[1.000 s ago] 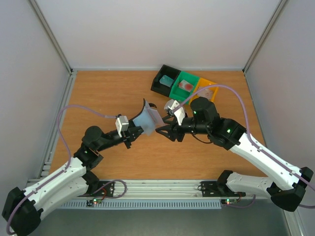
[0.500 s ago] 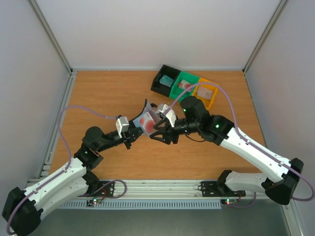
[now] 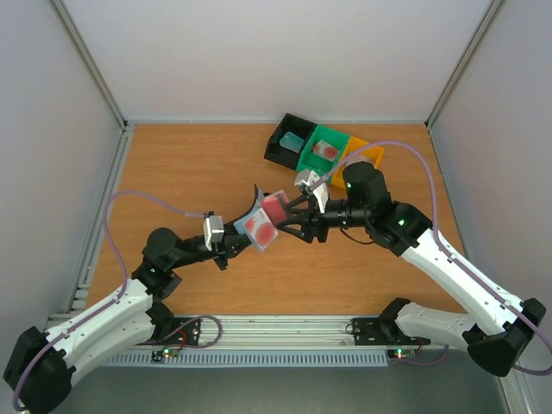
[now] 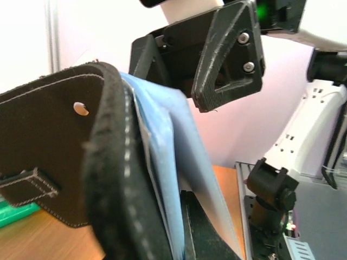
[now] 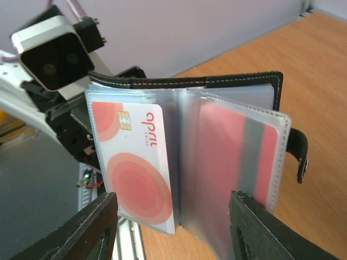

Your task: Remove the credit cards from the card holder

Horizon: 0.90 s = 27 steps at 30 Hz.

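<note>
My left gripper (image 3: 231,241) clamped the floppy card holder (image 5: 238,79); the stiff red card (image 5: 135,162), just ahead of my open right gripper (image 3: 291,223), looked pinchable by its lower edge.

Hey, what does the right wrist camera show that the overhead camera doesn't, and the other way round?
Right wrist only: the chip and printing on the red card, and the clear sleeve covering a second red card. Overhead only: the black tray with a teal card, the green tray, the orange tray. Both: the open card holder held up in the left claw, facing the open right claw.
</note>
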### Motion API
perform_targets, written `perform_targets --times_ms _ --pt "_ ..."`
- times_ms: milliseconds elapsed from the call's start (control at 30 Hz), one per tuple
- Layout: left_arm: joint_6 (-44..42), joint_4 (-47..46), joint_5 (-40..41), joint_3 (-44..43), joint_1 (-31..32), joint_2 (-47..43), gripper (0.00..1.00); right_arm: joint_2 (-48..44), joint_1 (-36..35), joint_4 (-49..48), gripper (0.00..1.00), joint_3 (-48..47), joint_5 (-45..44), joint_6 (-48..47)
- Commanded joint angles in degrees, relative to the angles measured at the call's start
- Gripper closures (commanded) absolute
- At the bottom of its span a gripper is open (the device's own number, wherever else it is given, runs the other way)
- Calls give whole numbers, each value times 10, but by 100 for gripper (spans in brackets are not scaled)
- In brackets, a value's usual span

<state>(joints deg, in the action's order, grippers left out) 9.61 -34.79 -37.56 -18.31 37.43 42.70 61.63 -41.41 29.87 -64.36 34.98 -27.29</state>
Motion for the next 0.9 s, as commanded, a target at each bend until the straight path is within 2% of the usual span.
perform_targets --times_ms 0,167,467,633,867 --pt "5 -103 -65 1 3 -7 100 13 10 9 44 -22 104 -25" --pt "20 -110 -78 -4 3 -11 100 44 10 23 56 -41 198 -27" --pt "25 -108 -83 -9 2 -4 100 73 -16 16 68 -57 222 -12" --pt "30 -67 -44 -15 3 -1 100 86 -34 34 82 -73 237 -25" --pt "39 -49 -38 -15 2 -2 100 78 -35 21 92 -69 245 -16"
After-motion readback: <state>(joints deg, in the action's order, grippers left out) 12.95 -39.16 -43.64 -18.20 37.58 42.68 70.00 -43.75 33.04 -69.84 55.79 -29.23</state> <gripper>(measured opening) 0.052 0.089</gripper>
